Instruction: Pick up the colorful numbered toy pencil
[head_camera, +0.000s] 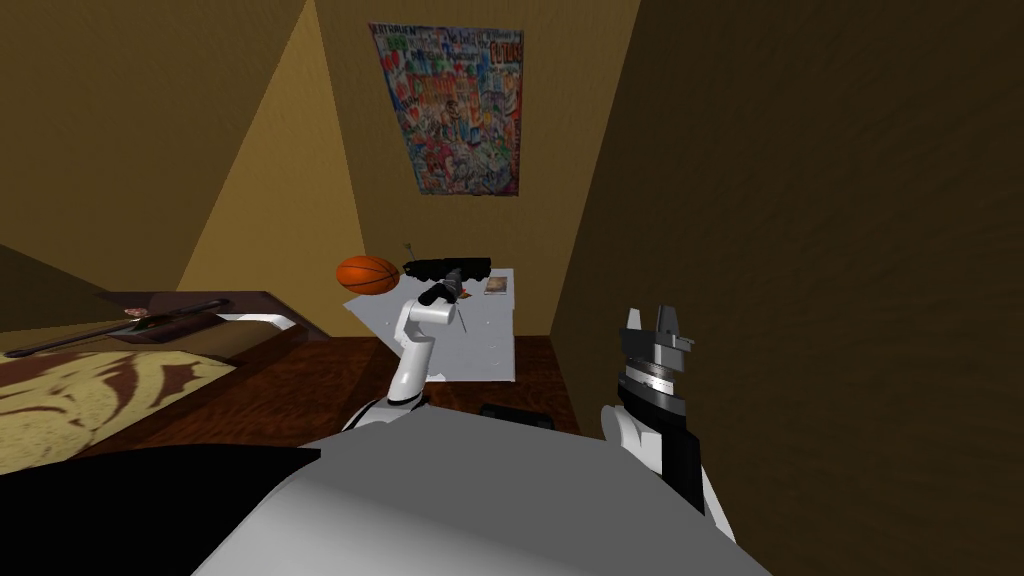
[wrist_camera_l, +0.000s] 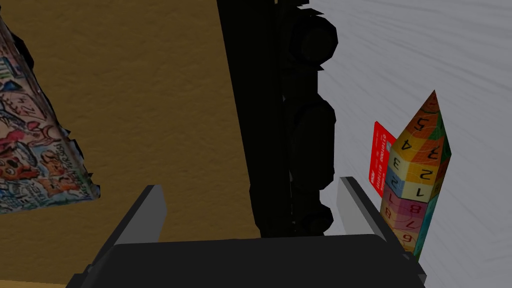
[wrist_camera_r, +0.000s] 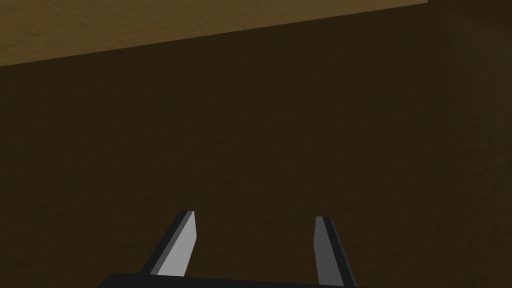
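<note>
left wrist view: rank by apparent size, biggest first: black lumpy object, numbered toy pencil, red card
1. black lumpy object: largest, even though the picture's edge cuts it off.
2. toy pencil.
3. red card: smallest as seen; the pencil hides part of it, so its full size is unsure.

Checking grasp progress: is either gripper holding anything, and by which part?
Nothing is held. The left gripper is open, the toy pencil beside it; the right gripper is open too.
</note>
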